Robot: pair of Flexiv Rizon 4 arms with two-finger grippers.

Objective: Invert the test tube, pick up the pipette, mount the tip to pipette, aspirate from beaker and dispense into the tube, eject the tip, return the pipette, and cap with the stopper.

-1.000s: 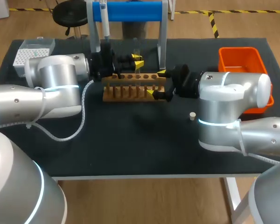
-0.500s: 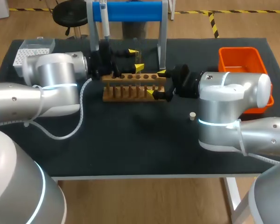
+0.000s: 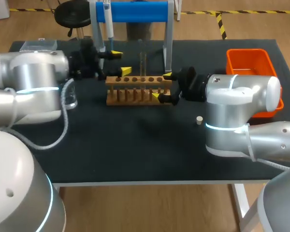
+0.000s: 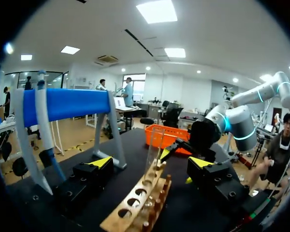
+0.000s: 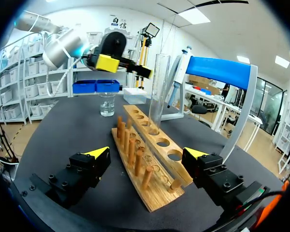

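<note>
Now: the test tube (image 3: 143, 62) stands upright in a far-row hole of the wooden rack (image 3: 135, 94). Its mouth is up as far as I can tell, and nothing grips it. Judgement: the inversion step is finished and pipette pickup is the step in hand.

Left gripper (image 3: 121, 61): fingers spread wide and empty, hovering just left of the rack's far-left corner, apart from the tube.

Right gripper (image 3: 162, 85): fingers also apart, straddling the rack's right end. The right wrist view shows a gap beside the wood, so it is not clamped.

Pipette (image 3: 108, 25): hangs on the stand (image 3: 135, 10), by its left post, just beyond the left gripper.

Other items:
- Tip box (image 3: 37, 47) at the far-left corner.
- Beaker (image 3: 71, 95) close by the left arm.
- Stopper (image 3: 199, 120) lying on the mat, to the near right of the rack.
- Orange bin (image 3: 249, 60) at far right.

Next move (judgement): the left gripper needs to rise and go farther in, to the pipette body. It should close squarely around the body below the hanger, then lift it clear before pulling away. Risks are a skewed grip on the handle and the arm brushing the beaker.
</note>
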